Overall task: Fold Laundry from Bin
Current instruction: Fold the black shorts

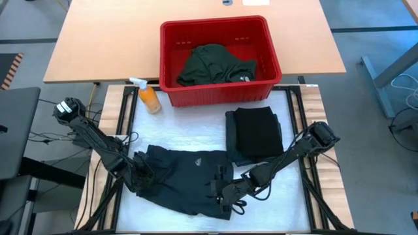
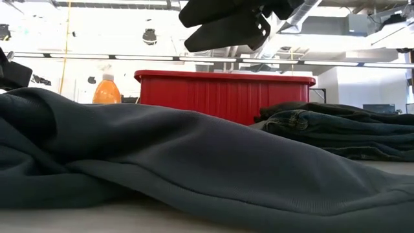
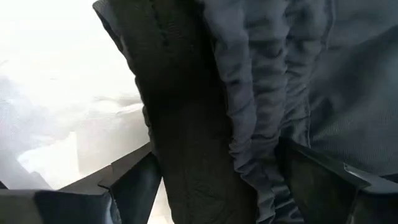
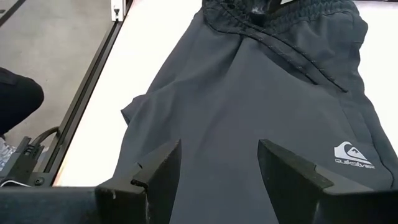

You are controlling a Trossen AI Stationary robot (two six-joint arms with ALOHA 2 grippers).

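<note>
Dark grey shorts (image 1: 186, 176) with a small white logo lie spread on the white table mat, their gathered waistband (image 3: 261, 93) toward the table's left. My left gripper (image 1: 139, 173) points down at that end, open, with the waistband between its fingers (image 3: 134, 186). My right gripper (image 1: 225, 192) hangs open above the shorts' right part (image 4: 267, 93), clear of the cloth. The red bin (image 1: 215, 94) stands at the far side with a dark green garment (image 1: 212, 65) bunched inside. My left gripper comes from above with one open finger on either side of the shorts' gathered waistband (image 3: 249, 155), lying across it. Whether the fingers touch the cloth I cannot tell. The shorts lie rumpled on the mat.
A folded stack of dark garments (image 1: 255, 134) lies on the mat between the bin and my right arm. An orange spray bottle (image 1: 149, 96) stands at the bin's left corner. Bare white mat (image 1: 176, 127) shows between the bin and the shorts.
</note>
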